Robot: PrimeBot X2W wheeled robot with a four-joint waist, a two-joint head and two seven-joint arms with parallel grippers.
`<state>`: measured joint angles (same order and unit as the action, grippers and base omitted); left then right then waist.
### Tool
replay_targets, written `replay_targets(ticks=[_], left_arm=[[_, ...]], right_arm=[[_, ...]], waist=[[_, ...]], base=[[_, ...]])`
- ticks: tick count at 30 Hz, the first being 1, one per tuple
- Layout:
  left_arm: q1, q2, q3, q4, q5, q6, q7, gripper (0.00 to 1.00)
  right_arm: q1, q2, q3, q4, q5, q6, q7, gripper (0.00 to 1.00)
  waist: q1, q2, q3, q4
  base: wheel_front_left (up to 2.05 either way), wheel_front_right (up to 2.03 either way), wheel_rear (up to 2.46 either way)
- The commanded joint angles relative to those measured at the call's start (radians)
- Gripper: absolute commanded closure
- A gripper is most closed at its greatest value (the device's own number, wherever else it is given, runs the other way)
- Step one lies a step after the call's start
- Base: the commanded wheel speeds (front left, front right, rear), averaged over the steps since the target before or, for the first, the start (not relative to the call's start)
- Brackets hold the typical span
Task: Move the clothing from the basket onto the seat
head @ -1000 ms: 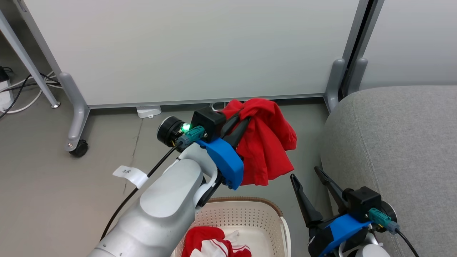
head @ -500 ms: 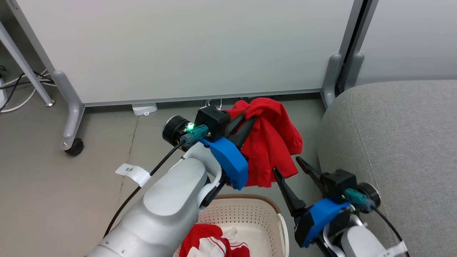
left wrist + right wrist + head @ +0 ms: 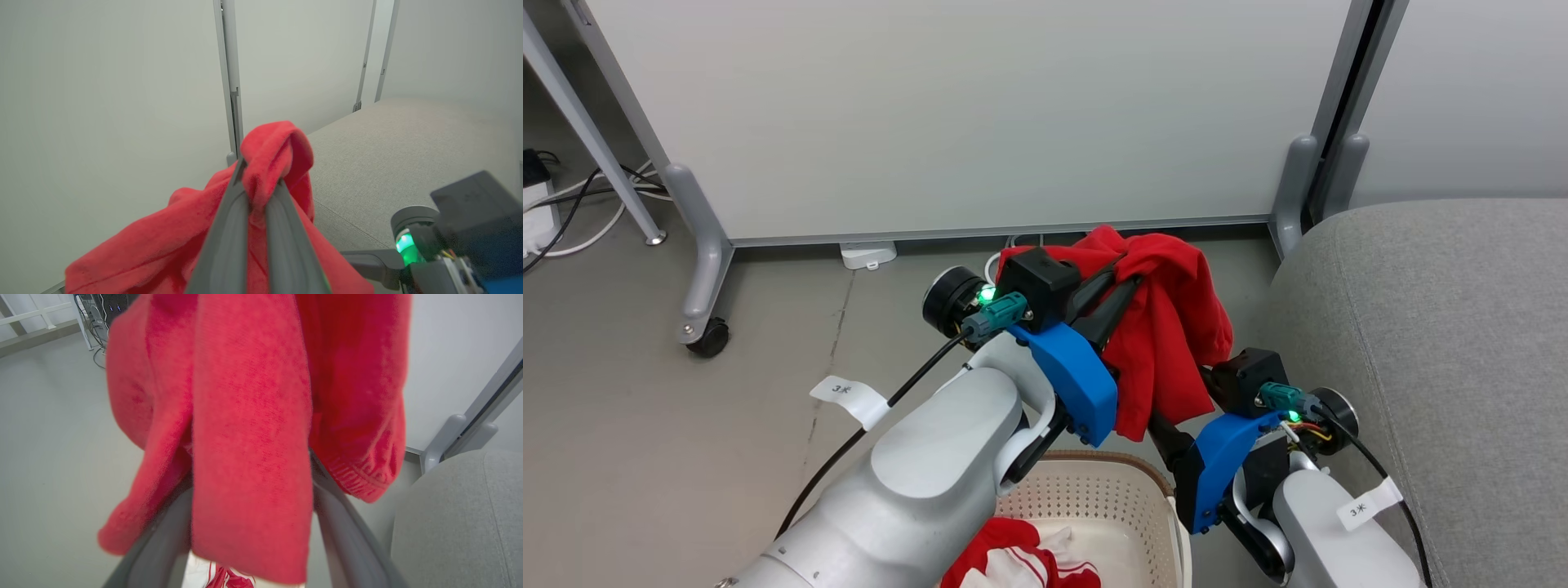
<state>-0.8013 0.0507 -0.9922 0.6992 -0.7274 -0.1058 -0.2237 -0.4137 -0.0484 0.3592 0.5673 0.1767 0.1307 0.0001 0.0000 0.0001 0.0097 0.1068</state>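
Observation:
My left gripper [image 3: 1129, 276] is shut on a bunched fold of a red garment [image 3: 1176, 335], one piece of the clothing, which hangs above the floor left of the seat [image 3: 1437, 343]. In the left wrist view the fingers [image 3: 229, 228] pinch the red fabric [image 3: 269, 151]. My right gripper [image 3: 1172, 429] stands open just below it, and the cloth hides its fingertips. In the right wrist view the garment [image 3: 253, 416] hangs between the spread fingers [image 3: 347, 535]. The basket [image 3: 1094, 490] sits at the bottom and holds a red-and-white garment [image 3: 1021, 563].
A white partition [image 3: 980, 114] on grey feet with a caster [image 3: 707, 336] stands behind. Cables [image 3: 580, 196] lie on the floor at the far left. A white power strip [image 3: 867, 255] rests under the panel's edge. Grey floor [image 3: 686, 425] spreads out to the left.
My right gripper has moved left until its open fingers stand around the lower part of the hanging garment. The left gripper keeps its hold and has shifted slightly right.

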Motion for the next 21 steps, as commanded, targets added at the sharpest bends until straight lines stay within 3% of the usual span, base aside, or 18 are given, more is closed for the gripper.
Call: replay_targets(ticks=[1, 2, 21], left_arm=[[-0.016, 0.0, -0.011, -0.005, -0.011, 0.006, -0.007, 1.0], [-0.018, 0.0, -0.015, -0.005, -0.015, 0.007, -0.008, 1.0], [-0.043, 0.0, -0.078, 0.039, -0.063, 0.025, -0.021, 1.0]], right_arm=[[-0.025, -0.004, 0.008, 0.025, 0.016, 0.0, -0.002, 0.56], [-0.033, -0.004, 0.012, 0.039, 0.024, 0.0, -0.008, 0.99], [-0.082, -0.004, 0.062, 0.13, 0.077, 0.0, -0.07, 1.0]], waist=[[0.0, -0.0001, -0.002, 0.002], [0.0, -0.0001, -0.004, 0.004], [0.0, -0.0001, -0.008, -0.009]], base=[[0.0, 0.0, 0.0], [0.0, 0.0, 0.0], [0.0, 0.0, 0.0]])
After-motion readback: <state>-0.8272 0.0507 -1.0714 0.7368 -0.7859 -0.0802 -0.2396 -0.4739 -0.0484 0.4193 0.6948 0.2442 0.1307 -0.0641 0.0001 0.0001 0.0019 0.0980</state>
